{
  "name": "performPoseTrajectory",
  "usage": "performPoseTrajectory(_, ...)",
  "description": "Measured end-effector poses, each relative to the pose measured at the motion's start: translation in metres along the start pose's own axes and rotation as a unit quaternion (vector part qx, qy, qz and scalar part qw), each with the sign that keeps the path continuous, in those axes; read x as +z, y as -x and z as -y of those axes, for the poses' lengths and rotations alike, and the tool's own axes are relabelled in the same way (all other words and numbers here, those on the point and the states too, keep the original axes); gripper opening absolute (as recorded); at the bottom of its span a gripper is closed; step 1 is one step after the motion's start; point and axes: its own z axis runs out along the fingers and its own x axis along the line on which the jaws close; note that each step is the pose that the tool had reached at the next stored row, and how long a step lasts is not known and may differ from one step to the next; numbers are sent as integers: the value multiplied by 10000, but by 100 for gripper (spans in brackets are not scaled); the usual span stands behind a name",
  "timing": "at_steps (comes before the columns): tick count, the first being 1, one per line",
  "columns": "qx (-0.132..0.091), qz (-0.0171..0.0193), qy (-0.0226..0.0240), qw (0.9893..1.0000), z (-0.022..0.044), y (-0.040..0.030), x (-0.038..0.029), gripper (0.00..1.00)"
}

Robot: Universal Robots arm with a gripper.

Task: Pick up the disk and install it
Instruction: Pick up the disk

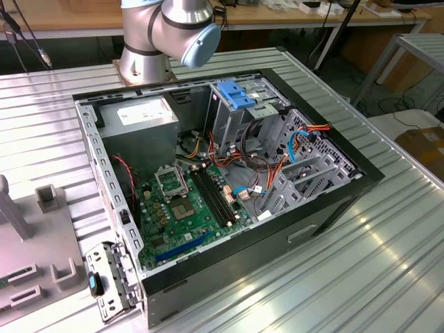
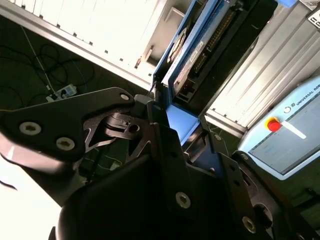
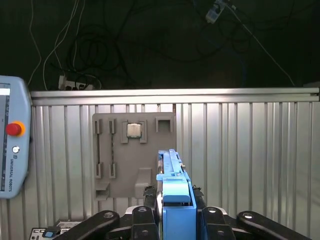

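Observation:
In both wrist views my gripper (image 3: 173, 199) (image 2: 181, 125) is shut on the disk (image 3: 172, 175), a grey-metal drive with bright blue carrier rails, seen edge-on between the black fingers (image 3: 149, 196). The second wrist view shows the disk (image 2: 207, 35) reaching out past the fingertips, its circuit-board side and connectors in view. I hold it in the air above the ribbed metal table (image 3: 250, 150). In the exterior view the open computer case (image 1: 229, 173) lies on its side, with a drive cage (image 1: 243, 114) at its far end.
A grey fixture plate (image 3: 150, 150) carrying a processor chip (image 3: 132, 130) lies on the table under the disk. A teach pendant (image 3: 10, 145) (image 2: 290, 135) rests nearby. A light-blue latch plate (image 1: 234, 94) tops the drive cage, cables (image 1: 263, 173) run beside the motherboard (image 1: 191, 208), and the arm's base (image 1: 149, 41) stands behind.

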Motion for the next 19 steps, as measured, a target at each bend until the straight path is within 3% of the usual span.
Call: performPoseTrajectory(19,0,0,0,10000,407,7,17,37)
